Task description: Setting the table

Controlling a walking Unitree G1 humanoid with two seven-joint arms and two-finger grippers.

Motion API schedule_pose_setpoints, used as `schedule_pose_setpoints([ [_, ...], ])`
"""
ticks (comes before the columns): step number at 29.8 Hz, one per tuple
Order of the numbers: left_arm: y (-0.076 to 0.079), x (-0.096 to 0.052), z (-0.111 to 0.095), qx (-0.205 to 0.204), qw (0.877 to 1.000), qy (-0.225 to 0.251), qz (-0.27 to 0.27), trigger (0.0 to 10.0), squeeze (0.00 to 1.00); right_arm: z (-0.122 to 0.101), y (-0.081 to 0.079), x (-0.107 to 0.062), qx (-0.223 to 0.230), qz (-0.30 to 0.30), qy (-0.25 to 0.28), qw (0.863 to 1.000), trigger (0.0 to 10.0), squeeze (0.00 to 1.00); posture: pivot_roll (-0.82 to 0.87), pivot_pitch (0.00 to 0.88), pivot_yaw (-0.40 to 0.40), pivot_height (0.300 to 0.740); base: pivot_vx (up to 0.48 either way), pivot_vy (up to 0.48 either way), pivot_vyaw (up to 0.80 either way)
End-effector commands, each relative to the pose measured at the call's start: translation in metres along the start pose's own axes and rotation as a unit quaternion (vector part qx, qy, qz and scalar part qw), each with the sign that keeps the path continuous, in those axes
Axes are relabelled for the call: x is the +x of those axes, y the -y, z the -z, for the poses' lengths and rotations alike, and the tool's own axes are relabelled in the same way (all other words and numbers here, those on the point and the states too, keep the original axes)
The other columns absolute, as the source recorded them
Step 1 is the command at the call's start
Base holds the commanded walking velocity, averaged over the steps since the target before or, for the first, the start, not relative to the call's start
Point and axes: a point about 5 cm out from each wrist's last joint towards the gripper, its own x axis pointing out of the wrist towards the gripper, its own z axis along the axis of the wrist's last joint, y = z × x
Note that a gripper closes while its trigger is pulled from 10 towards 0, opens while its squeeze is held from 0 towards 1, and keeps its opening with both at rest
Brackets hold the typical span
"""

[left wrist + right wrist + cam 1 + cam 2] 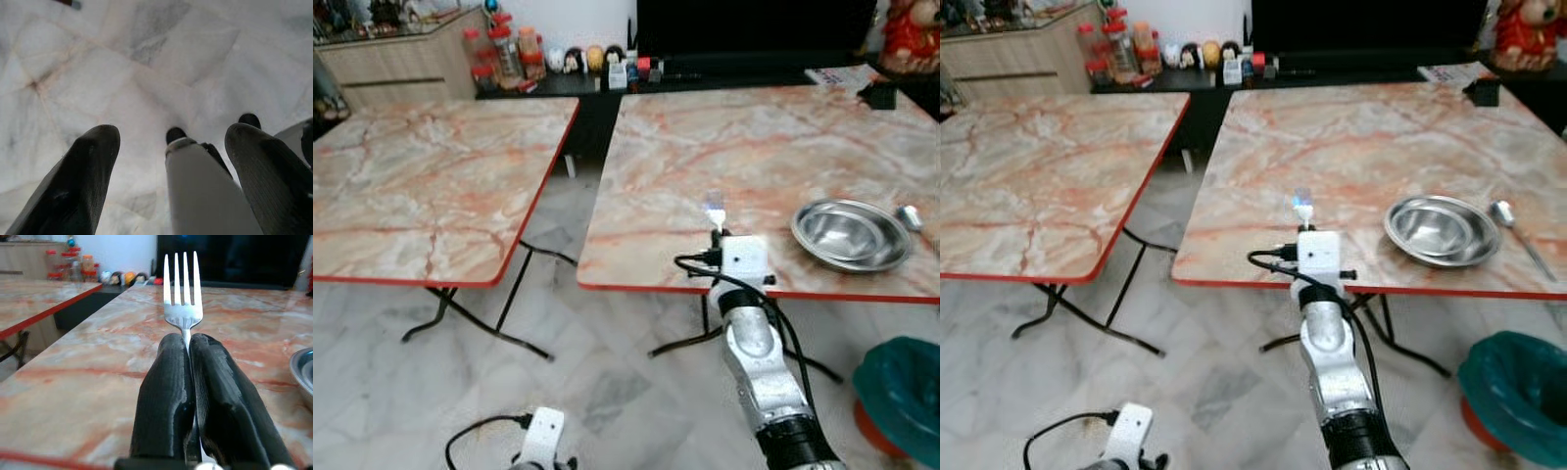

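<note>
Marble-patterned table (pixel 1332 127) with red edge, steel bowl (pixel 1442 229) and spoon (pixel 1518 233) lying on it

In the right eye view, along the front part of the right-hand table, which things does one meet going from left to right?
Fork held in the right gripper → steel bowl → spoon lying beside the bowl, the last two on the right-hand table.

— The fork (pixel 183 293), polished metal; the bowl (pixel 1438 228), brushed steel, on a glossy marble-patterned bench (pixel 1361 127).
— And the right end effector (pixel 190 345)?
— Ribbed matt black fingers (pixel 164 396). Floor (pixel 146 73): smooth pale marble.
</note>
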Motion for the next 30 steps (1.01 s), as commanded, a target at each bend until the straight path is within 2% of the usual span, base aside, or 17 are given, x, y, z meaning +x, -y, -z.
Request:
schedule_pose_setpoints([
  [1, -0.0047, -0.0009, 0.003, 0.012, 1.0, -0.008, -0.003, 10.0, 0.0, -0.0065, -0.0067, 0.0018, 0.001, -0.012, 0.011, 1.0, 10.0, 0.0, -0.03, 0.0, 0.068, 0.74, 0.0, -0.319, 0.0],
  [28, -0.0032, -0.0006, 0.0024, 0.012, 1.0, -0.007, -0.002, 10.0, 0.0, -0.0053, -0.0051, 0.0009, 0.003, -0.01, 0.004, 1.0, 10.0, 0.0, -0.03, 0.0, 0.068, 0.74, 0.0, -0.327, 0.0],
  [30, -0.0031, -0.0006, 0.0017, 0.013, 1.0, -0.005, -0.001, 10.0, 0.0, -0.0048, -0.0046, 0.0008, 0.003, -0.008, 0.002, 1.0, 10.0, 0.0, -0.03, 0.0, 0.068, 0.74, 0.0, 0.0, 0.0],
])
